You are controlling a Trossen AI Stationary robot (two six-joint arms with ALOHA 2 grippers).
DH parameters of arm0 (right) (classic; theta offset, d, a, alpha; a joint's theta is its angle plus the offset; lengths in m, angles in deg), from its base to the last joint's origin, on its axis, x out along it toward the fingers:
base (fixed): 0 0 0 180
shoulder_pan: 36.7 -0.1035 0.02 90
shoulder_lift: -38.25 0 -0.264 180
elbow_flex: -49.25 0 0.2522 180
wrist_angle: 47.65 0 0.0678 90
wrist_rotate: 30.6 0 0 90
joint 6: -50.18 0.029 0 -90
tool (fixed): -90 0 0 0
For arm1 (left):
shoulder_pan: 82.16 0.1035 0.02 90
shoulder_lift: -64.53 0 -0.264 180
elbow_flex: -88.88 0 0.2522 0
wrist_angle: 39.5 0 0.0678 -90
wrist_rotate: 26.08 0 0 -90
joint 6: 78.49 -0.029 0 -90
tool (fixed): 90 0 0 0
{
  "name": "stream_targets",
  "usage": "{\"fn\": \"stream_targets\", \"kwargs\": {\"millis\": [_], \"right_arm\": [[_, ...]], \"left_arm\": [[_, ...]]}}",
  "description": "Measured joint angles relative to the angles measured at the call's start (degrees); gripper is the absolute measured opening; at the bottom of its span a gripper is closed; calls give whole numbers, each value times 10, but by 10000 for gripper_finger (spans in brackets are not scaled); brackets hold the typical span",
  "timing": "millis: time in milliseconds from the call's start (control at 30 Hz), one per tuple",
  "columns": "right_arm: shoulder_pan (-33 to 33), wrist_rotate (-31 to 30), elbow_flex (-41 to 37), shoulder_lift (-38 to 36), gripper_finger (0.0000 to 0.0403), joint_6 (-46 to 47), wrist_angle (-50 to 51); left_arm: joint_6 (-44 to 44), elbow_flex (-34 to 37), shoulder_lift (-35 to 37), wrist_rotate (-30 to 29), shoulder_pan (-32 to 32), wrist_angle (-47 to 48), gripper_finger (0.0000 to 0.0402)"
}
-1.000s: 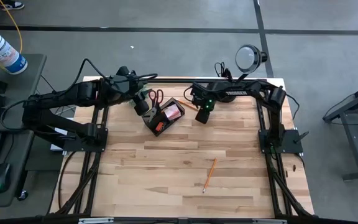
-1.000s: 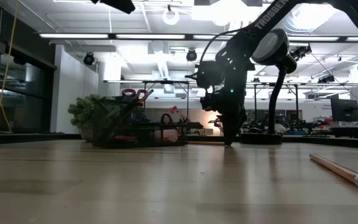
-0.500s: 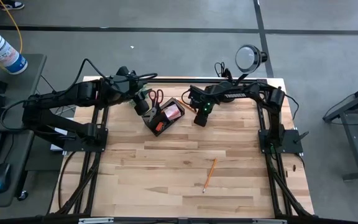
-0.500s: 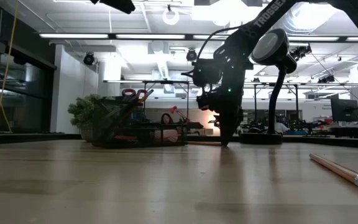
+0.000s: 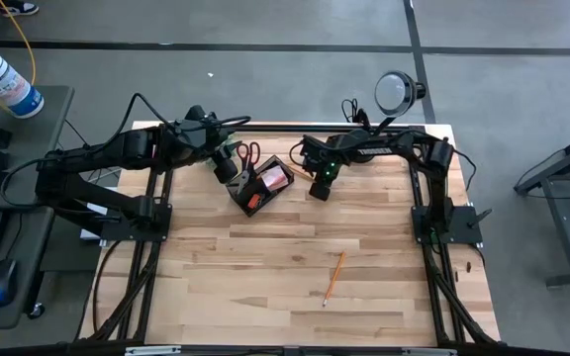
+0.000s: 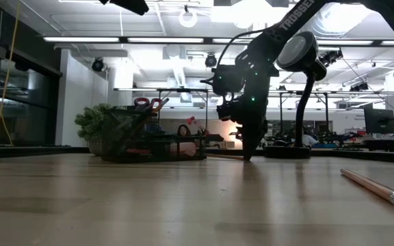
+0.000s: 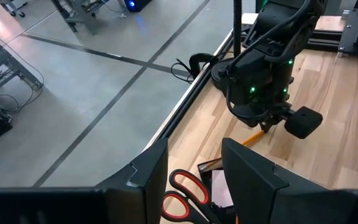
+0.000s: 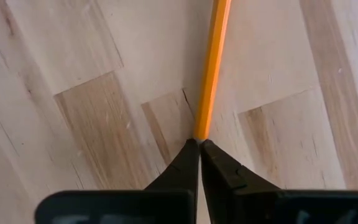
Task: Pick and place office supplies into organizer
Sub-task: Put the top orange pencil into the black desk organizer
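**A:** Starting at the left, what is the left gripper [image 5: 228,170] doing?

**B:** It hovers with its fingers apart and nothing between them, high above the red-handled scissors [image 7: 188,194] that stand in the small black compartmented organizer [image 5: 261,184]. The organizer sits directly beneath and a little to the right of that gripper, with a pink sticky-note pad [image 5: 276,178] already inside.

**A:** And next along?

**B:** The right gripper [image 5: 319,189], just to the right of the organizer and low against the pale wooden worktop [image 5: 295,272]. Its fingers are drawn together on the end of a long orange-yellow pencil [image 8: 212,65] that runs straight ahead of the tips along the boards.

**A:** Is the hold sound?

**B:** I judge it thin: only the very end seems pinched, so the pencil could swing or slip. Lift slowly, keep it level until it clears the wood, then tip it point-down over an open compartment and let go only once it is well inside the wall.

**A:** Anything else to mind?

**B:** The left gripper is high over the organizer, so approach from the right side. A second yellow pencil [image 5: 333,278] lies well in front of the right gripper, mid-worktop, still to be collected.
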Motion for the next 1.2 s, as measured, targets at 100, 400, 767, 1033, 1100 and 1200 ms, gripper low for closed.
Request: {"fn": "stream_targets", "kwargs": {"millis": [100,400,767,1033,1100,1200], "right_arm": [[8,-2,-1,-6,2,2,-1],[51,-17,-3,-16,1,21,-26],[72,28,-2,-17,1,32,-49],[72,49,32,-18,1,31,-46],[74,50,52,-19,1,30,-39],[75,50,82,-19,0,28,-29]], "left_arm": [[0,0,0,0,0,0,138],[-3,0,0,0,0,1,138],[-3,0,0,0,0,2,138],[-4,0,0,-5,0,10,138],[-3,0,0,-9,0,12,138],[-3,0,0,-9,0,15,138]]}}
